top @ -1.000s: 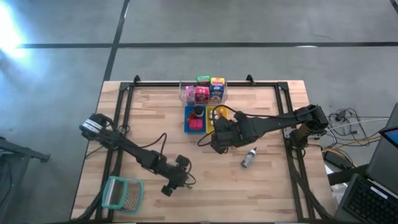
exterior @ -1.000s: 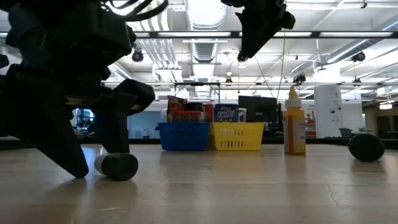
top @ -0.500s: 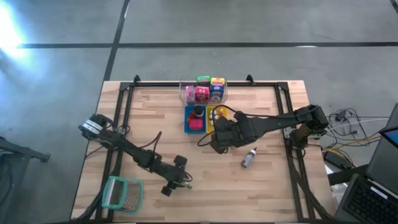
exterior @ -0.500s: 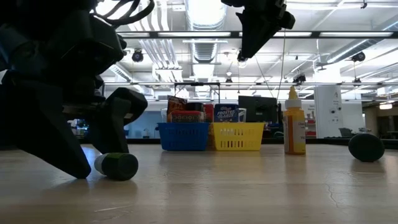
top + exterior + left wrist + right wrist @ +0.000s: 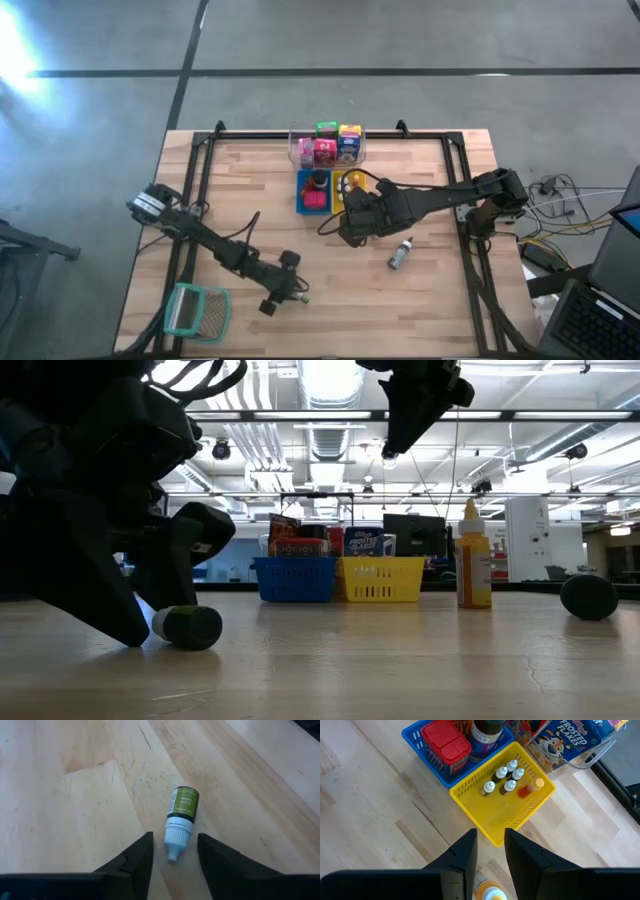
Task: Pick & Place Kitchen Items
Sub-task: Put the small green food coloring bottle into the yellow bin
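My left hand (image 5: 287, 292) is sliding toward 5 o'clock since a second ago, fingers now straddling the small green bottle (image 5: 180, 817) lying on the table (image 5: 430, 310), still apart, not yet clamping. My right hand (image 5: 489, 851) is hovering above the yellow tray (image 5: 490, 822), fingers apart with nothing between them. Six little bottles are already sitting in that tray, packets in the blue tray (image 5: 422, 742). Left: green bottle, orange-capped bottle (image 5: 473, 557). The high and right wrist views are showing tray contents; the low view is showing the orange-capped bottle standing upright.
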Available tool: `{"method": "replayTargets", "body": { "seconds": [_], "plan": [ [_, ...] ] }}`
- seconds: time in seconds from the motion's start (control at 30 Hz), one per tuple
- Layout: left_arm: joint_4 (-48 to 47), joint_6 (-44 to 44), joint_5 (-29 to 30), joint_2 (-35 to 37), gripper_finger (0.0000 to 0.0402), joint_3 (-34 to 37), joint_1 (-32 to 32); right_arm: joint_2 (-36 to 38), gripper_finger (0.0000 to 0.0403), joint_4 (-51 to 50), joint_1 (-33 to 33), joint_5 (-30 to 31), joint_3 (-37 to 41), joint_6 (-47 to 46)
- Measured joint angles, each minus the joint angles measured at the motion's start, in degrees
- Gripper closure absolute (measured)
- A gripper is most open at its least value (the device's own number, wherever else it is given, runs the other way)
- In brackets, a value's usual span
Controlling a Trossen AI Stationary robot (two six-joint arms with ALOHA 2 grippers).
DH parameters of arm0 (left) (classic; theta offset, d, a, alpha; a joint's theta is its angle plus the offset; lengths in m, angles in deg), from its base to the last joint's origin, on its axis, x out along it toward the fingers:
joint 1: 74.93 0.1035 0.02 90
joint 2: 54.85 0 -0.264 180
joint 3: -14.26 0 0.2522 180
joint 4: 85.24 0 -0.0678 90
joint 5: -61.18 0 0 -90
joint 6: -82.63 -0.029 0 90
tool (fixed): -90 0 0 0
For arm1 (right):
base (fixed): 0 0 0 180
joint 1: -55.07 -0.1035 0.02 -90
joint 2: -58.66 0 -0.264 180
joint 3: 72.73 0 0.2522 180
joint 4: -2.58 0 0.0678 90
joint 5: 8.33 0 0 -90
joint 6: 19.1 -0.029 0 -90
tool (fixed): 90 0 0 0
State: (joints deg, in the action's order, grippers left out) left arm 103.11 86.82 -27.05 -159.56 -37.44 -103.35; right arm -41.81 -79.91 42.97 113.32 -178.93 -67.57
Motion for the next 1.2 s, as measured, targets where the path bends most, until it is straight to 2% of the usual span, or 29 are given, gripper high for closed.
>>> {"method": "replayTargets", "body": {
  "seconds": [0.37, 0.63, 0.77, 0.87, 0.97, 1.07, 1.2],
  "plan": [
    [0.1, -1.1, -0.3, 0.0, 0.0303, -1.8, -0.1, 0.0, 0.0345, 0.0, 0.0, 0.0, 0.0, 0.6],
    [-1.9, -2.5, -0.5, 0.4, 0.0315, -2.7, -0.1, 0.2, 0.0334, -0.7, 0.0, 0.5, 0.0, 0.2],
    [-12.0, -6.4, -0.6, 2.7, 0.0316, -6.8, 0.2, 1.5, 0.0322, -6.3, 0.0, 1.6, 0.0, -4.2],
    [-24.9, -12.8, 1.2, 5.1, 0.0316, -11.4, 0.9, 2.6, 0.0315, -12.1, 0.0, 1.7, 0.0, -9.1],
    [-36.8, -20.5, 5.7, 6.5, 0.0316, -17.3, 2.2, 3.6, 0.0309, -16.5, 0.0, 1.6, 0.0, -13.6],
    [-46.2, -26.6, 13.0, 7.4, 0.0316, -23.6, 4.2, 5.2, 0.0305, -17.7, 0.0, 1.9, 0.5, -14.9],
    [-55.1, -30.5, 18.9, 7.4, 0.0316, -31.0, 7.9, 7.3, 0.0309, -17.6, 0.0, 3.0, 1.3, -14.7]
  ]
}}
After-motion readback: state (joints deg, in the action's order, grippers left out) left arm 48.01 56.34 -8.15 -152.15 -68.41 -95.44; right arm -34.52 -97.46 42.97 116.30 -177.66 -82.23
